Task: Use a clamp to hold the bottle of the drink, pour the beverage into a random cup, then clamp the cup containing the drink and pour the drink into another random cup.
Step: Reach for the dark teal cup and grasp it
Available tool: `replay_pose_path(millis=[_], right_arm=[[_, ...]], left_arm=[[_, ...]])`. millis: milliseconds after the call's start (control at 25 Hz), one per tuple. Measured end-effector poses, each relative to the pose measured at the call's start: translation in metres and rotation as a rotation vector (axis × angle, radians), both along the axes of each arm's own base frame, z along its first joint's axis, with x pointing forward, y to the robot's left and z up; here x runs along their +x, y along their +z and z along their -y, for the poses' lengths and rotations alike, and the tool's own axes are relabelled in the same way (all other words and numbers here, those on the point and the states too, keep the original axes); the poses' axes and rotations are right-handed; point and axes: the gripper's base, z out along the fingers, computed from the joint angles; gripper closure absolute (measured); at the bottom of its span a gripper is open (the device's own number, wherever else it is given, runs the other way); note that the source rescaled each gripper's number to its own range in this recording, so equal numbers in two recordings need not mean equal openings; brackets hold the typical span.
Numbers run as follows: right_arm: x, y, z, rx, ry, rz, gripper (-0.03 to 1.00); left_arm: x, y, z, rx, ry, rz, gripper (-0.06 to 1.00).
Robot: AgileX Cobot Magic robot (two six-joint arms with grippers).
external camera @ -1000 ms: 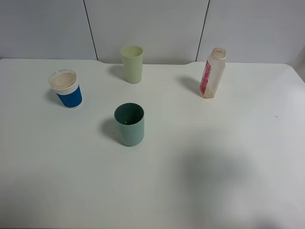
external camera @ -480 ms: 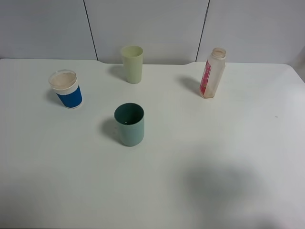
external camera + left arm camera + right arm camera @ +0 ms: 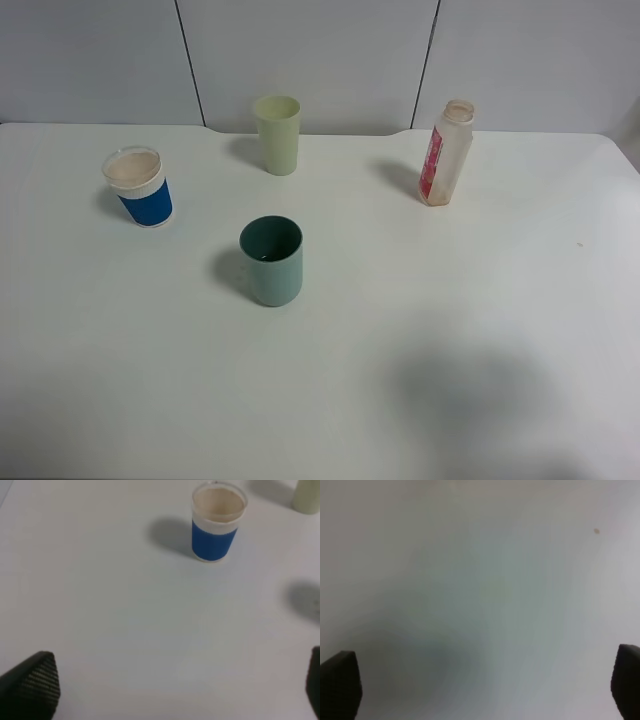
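- The left jaws stand wide apart, one dark tip showing at each side of the left wrist view, with bare bench (image 3: 125, 620) between them.
- The blue-banded white cup (image 3: 216, 522) stands upright ahead of the left jaws, well beyond their tips and touching neither.
- The base of the pale yellow-green cup (image 3: 307, 495) shows farther ahead still, off to one side.
- The right jaws are spread wide too, clamped on nothing; between them lies only bench with a small dark speck (image 3: 596, 530).
- In the high view neither arm shows, so how far the bottle (image 3: 446, 152) stands from the right jaws cannot be told.
- The bottle stands upright and uncapped at the far right of the bench.
- The teal-green tumbler (image 3: 272, 262) stands upright near the middle, well apart from the bottle and from the other two cups.
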Motion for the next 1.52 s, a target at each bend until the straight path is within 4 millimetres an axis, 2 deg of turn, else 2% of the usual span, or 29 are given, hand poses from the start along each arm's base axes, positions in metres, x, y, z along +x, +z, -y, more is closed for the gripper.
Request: replay_pose_path(millis=[840, 1320, 1520], right_arm=[[0.0, 0.0, 0.0001, 0.0, -0.003, 0.0, -0.03], [0.0002, 0.0, 0.0057, 0.0, -0.236, 0.0, -0.03], [0.0002, 0.0, 0.0061, 0.0, -0.252, 0.0, -0.03]], left_arm=[[0.0, 0.0, 0.0, 0.0, 0.0, 0.0, -0.05], [0.0, 0.0, 0.0, 0.0, 0.0, 0.0, -0.05], [0.0, 0.0, 0.0, 0.0, 0.0, 0.0, -0.05]])
